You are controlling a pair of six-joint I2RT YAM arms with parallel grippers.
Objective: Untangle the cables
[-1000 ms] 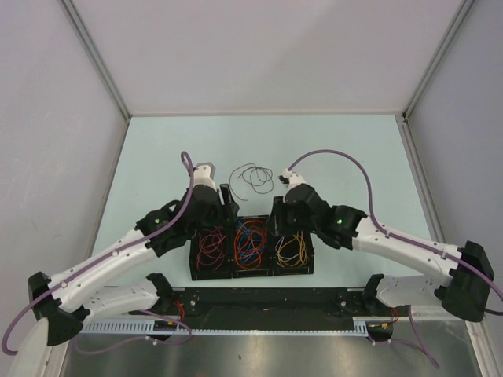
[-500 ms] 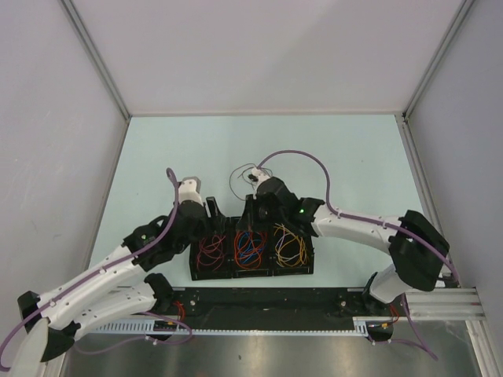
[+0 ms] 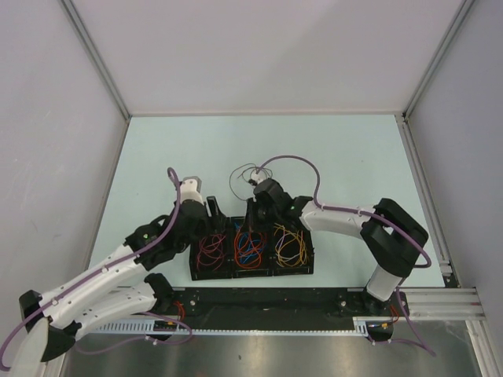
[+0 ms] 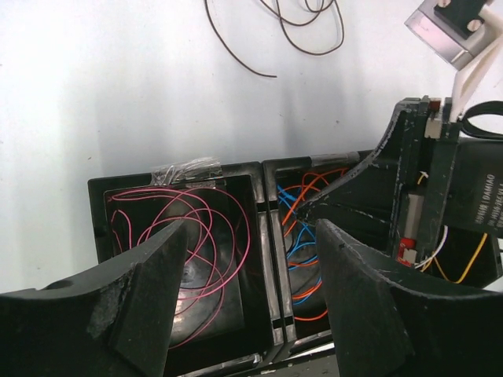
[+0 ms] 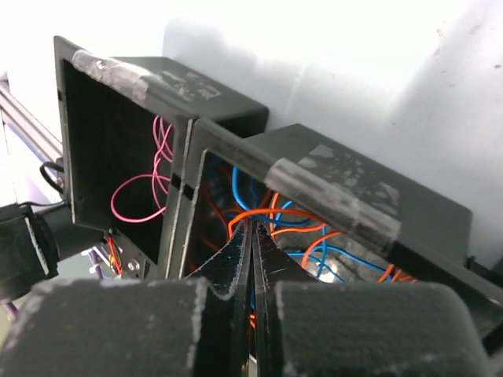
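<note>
Three bins in a row on the bench [image 3: 338,157]. Left bin [image 4: 141,182] holds pink cables [image 4: 206,228], middle bin [image 5: 330,188] orange and blue cables [image 5: 283,216], right bin [image 3: 294,272] yellow cables [image 3: 289,245]. A brown cable [image 4: 314,53] lies loose behind them. Left end effector [image 4: 251,236] hangs spread wide over the left bin. Right end effector [image 5: 253,236] is pinched together in the middle bin, maybe on an orange strand.

Pale green table [image 3: 346,157], plain grey walls [image 3: 259,55]
</note>
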